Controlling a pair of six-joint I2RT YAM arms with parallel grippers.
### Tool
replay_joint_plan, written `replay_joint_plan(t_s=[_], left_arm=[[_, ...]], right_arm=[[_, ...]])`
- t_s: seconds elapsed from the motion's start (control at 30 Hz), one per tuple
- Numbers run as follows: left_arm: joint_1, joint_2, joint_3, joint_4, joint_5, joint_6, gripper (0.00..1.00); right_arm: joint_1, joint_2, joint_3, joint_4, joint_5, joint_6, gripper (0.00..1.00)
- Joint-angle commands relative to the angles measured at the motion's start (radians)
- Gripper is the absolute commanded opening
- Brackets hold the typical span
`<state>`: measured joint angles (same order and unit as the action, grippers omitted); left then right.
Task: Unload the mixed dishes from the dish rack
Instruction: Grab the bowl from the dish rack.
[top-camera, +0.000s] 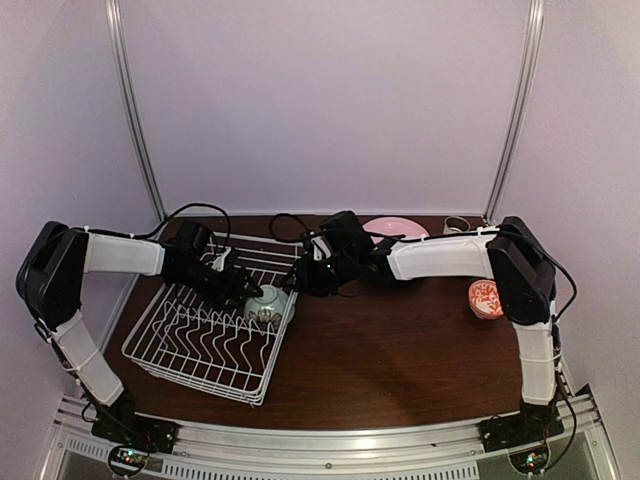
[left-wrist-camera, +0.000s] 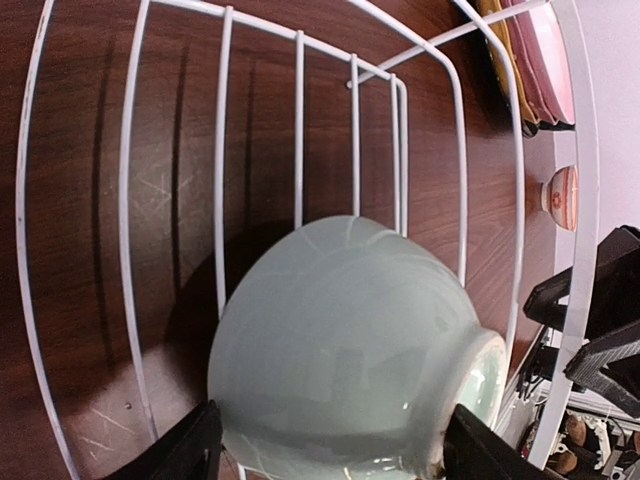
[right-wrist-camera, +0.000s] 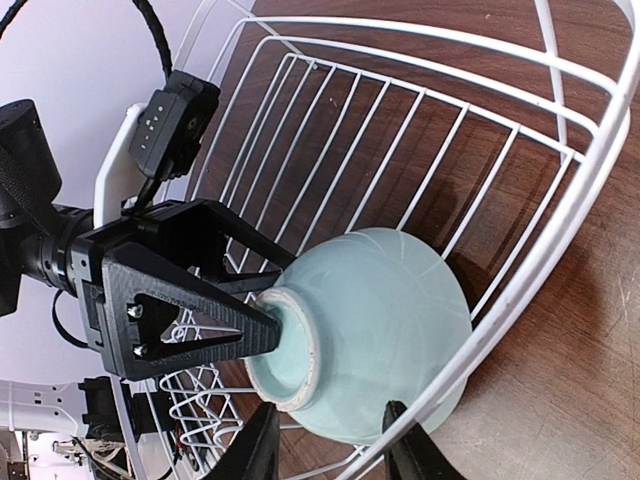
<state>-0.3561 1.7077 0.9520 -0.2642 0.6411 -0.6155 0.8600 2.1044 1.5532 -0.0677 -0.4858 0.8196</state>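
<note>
The white wire dish rack sits at the left of the brown table. A pale green bowl lies on its side in the rack's right corner, foot ring turned toward the left arm. My left gripper spans it, one finger on the foot ring and the other against the opposite side. From across the rack's rim, my right gripper is part open at the bowl's lower edge. No other dishes show in the rack.
A pink plate lies at the back of the table, seen edge-on with another plate in the left wrist view. A white-red patterned cup stands at the right. Metal frame posts rise at both back corners.
</note>
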Motion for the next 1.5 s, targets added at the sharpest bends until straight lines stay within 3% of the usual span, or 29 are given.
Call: replay_joint_plan(t_s=[0.0,0.07,0.1,0.3,0.43,0.57,0.67,1.03,1.3,1.47], left_arm=[[-0.003,0.017,0.003,-0.005,0.007,0.002,0.81],[-0.003,0.017,0.004,-0.019,-0.009,0.003,0.86],[-0.003,0.019,0.003,-0.023,-0.015,0.003,0.87],[-0.003,0.012,0.002,-0.038,-0.044,0.005,0.89],[-0.003,0.004,0.002,-0.038,-0.049,0.004,0.92],[-0.003,-0.008,0.002,-0.033,-0.051,-0.001,0.96],[-0.003,-0.008,0.003,-0.034,-0.05,-0.001,0.96],[-0.003,-0.02,0.001,-0.036,-0.05,0.002,0.97],[-0.003,-0.027,-0.001,-0.035,-0.045,0.004,0.97],[-0.003,-0.034,-0.002,-0.035,-0.045,0.004,0.97]], right_arm=[[0.01,0.015,0.022,0.015,-0.01,0.004,0.37],[0.01,0.017,0.02,0.01,-0.011,0.007,0.4],[0.011,0.015,0.018,0.005,-0.011,0.01,0.46],[0.027,-0.025,-0.061,0.02,-0.005,0.026,0.66],[0.045,-0.045,-0.112,0.064,-0.014,0.058,0.69],[0.064,-0.064,-0.16,0.131,-0.006,0.105,0.9],[0.067,-0.078,-0.188,0.151,0.011,0.129,0.99],[0.066,-0.207,-0.356,0.262,0.104,0.194,1.0],[0.065,-0.133,-0.428,0.594,0.046,0.356,1.0],[0.065,-0.094,-0.393,0.591,0.058,0.368,1.0]])
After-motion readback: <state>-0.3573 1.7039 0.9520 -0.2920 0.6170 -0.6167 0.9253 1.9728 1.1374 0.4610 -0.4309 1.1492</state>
